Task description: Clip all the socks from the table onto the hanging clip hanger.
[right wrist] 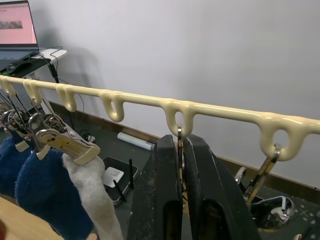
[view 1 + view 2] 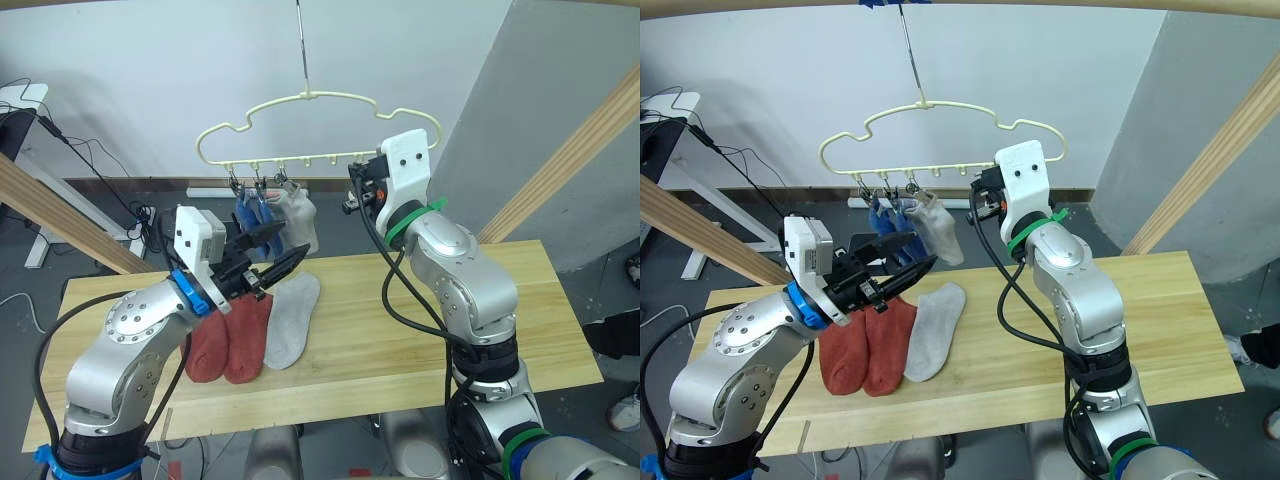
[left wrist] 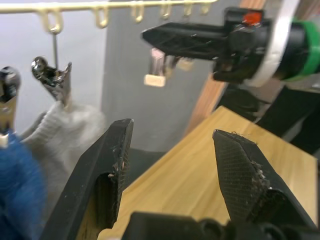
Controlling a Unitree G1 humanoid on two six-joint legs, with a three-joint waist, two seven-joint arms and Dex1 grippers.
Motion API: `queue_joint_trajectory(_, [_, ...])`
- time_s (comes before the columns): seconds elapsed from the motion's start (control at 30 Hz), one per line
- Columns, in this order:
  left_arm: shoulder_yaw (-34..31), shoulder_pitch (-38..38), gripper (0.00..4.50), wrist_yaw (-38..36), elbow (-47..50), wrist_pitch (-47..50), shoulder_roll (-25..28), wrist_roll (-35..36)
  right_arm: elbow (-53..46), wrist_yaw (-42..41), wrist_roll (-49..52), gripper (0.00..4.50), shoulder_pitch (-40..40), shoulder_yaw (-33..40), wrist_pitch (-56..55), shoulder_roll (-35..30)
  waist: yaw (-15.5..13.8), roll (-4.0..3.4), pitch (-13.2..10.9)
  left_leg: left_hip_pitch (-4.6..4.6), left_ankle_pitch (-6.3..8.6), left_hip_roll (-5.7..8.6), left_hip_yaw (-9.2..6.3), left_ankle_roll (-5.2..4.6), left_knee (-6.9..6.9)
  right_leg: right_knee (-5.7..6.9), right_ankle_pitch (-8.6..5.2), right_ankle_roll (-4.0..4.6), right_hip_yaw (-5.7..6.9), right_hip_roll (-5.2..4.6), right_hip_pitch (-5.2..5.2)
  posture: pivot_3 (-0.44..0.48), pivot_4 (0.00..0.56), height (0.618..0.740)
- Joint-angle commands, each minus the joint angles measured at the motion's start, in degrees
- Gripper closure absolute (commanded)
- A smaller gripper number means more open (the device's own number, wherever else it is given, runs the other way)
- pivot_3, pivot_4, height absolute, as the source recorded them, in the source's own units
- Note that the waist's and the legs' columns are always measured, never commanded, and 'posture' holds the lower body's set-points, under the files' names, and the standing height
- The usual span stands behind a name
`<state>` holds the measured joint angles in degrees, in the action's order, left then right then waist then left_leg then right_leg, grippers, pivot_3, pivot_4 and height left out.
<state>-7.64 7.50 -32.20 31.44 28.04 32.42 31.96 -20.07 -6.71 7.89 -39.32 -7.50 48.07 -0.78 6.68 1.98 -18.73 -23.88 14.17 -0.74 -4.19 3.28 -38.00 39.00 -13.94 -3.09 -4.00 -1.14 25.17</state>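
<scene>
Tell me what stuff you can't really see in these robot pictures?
- Blue socks on the clip hanger: left eye view, the grey hanging sock and left gripper overlap them, so their count is unclear.
- Clip between the right gripper's fingers: right wrist view, mostly hidden.
- Hanger hook top: cut off by the upper edge, left eye view.

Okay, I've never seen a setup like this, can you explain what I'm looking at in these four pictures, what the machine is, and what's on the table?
A two-armed humanoid robot is hanging socks. Two pictures come from its head cameras, two from its wrists. Its left gripper is open and empty above the table, where two rust-red socks and one grey sock lie. The pale-yellow clip hanger hangs above on a hook; two blue socks and a grey sock are already clipped on. The right gripper is shut on a clip wire under the hanger's bar.
</scene>
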Motion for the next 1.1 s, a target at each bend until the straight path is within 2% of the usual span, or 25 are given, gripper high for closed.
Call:
queue_joint_trajectory(0.03, [1.9, -5.2, 1.69, 7.2, -0.1, 0.2, -2.6, -6.7, -1.5, -0.2, 0.3, 4.49, -0.1, 0.7, -1.2, 0.0, 0.3, -0.01, 0.0, 0.01, 0.00, 0.00, 0.04, 0.00, 0.01, -0.01, 0.00, 0.00, -0.03, 0.00, 0.00, -0.168, 0.271, 0.740])
queue_joint_trajectory(0.07, [3.3, -7.3, 1.69, 6.7, -0.2, 0.3, -3.3, -6.6, -1.4, -0.3, 0.3, 4.49, -0.2, 0.7, -1.1, -0.1, 0.3, -0.01, 0.0, 0.01, 0.01, 0.00, 0.04, 0.00, 0.01, -0.02, 0.00, 0.00, -0.04, -0.01, 0.00, -0.168, 0.271, 0.740])
queue_joint_trajectory(0.1, [4.1, -8.7, 1.34, 6.0, 0.0, 0.2, -3.8, -6.5, -1.6, -0.3, 0.4, 4.50, -0.1, 0.7, -1.0, -0.1, 0.4, -0.01, 0.0, -0.02, 0.01, 0.00, 0.03, -0.01, 0.03, -0.02, 0.00, 0.00, -0.03, -0.01, 0.03, -0.169, 0.275, 0.740])
queue_joint_trajectory(0.27, [9.8, -11.9, 0.03, 11.0, -7.6, -3.0, -8.9, -14.5, -2.0, -0.8, 0.5, 4.50, -0.1, 0.7, -0.3, -0.4, 0.3, 0.00, 0.0, -0.01, -0.01, 0.01, -0.02, -0.02, -0.01, 0.01, 0.00, 0.00, 0.01, -0.01, 0.01, -0.181, 0.282, 0.740])
queue_joint_trajectory(0.37, [12.9, -10.3, 0.03, 12.5, -15.2, -7.7, -12.3, -19.2, -2.1, -1.1, 0.6, 4.50, 0.0, 0.5, 0.1, -0.6, 0.2, 0.00, 0.0, 0.00, -0.08, 0.02, 0.00, -0.13, -0.01, 0.00, 0.02, 0.03, 0.00, -0.01, 0.01, -0.188, 0.284, 0.740])
queue_joint_trajectory(0.53, [14.4, -6.9, 0.03, 15.1, -25.0, -11.5, -16.2, -23.9, -2.5, -1.4, 0.7, 4.50, 0.0, 0.3, 0.7, -0.6, 0.5, 0.00, 0.0, 0.01, -0.12, 0.01, 0.00, -0.21, -0.03, 0.03, 0.05, 0.07, 0.02, 0.01, 0.00, -0.205, 0.287, 0.740])
queue_joint_trajectory(0.7, [13.2, -4.3, 0.03, 17.4, -31.3, -13.4, -18.4, -26.1, -2.7, -1.5, 0.8, 4.50, 0.3, 0.0, 1.3, -0.5, 1.0, 0.01, 0.0, -0.01, -0.13, 0.01, -0.01, -0.22, -0.02, 0.03, 0.06, 0.07, 0.03, -0.01, 0.00, -0.214, 0.288, 0.740])
queue_joint_trajectory(1.1, [14.7, -1.8, 0.03, 17.3, -36.1, -13.0, -18.9, -30.6, -2.8, -1.2, 1.3, 4.50, 0.5, 0.0, 2.3, 0.4, 1.3, 0.01, 0.1, 0.01, -0.13, 0.02, -0.03, -0.22, -0.02, 0.04, 0.07, 0.05, 0.04, -0.02, -0.02, -0.219, 0.289, 0.740])
